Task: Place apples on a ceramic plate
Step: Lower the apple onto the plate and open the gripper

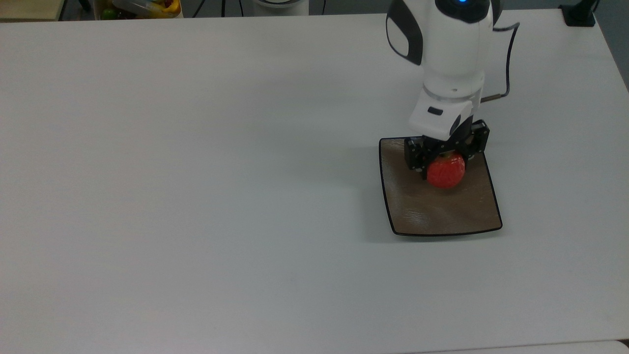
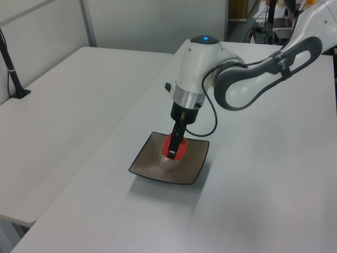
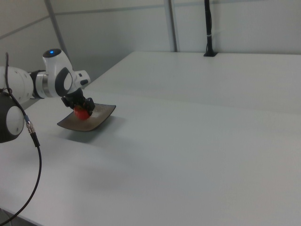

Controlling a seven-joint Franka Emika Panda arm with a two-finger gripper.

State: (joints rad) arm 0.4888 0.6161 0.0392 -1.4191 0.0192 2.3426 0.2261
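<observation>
Your gripper (image 1: 445,164) has its jaws clamped on the apple (image 1: 445,171), low over the ceramic plate (image 1: 442,211) at the top view's right; release and withdrawal remain, in my judgement

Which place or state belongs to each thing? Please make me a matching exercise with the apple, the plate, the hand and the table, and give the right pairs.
Column 1:
1. apple
2. ceramic plate
3. hand
4. table

Column 2:
A. white, bears the plate
B. shut on the fruit
C. brown, square, with a dark rim
D. red, low over the plate, between the fingers

Pairs: 1-D, 2-C, 3-B, 4-A
</observation>
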